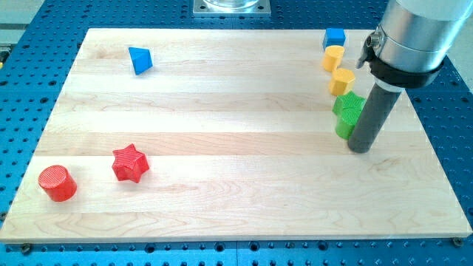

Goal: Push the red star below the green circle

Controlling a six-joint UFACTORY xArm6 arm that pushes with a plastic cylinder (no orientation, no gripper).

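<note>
wooden board (222, 111) on blue pegboard: the red star (131, 163) sits near left, well apart from the green circle (345, 125) at right, where the clawless rod's tip (359, 148) rests just beside it, so a long push remains.

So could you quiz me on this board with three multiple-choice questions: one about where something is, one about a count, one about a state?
1. Where is the red star?
A. the view's lower left
B. the view's top right
C. touching the blue cube

2. How many yellow blocks?
A. one
B. two
C. four

3. My tip is:
A. beside the green blocks
B. touching the red star
C. out of view

Answers:
1 A, it lies right of the red cylinder.
2 B, two sit under the blue cube.
3 A, it stands just right of the green pair.
</note>
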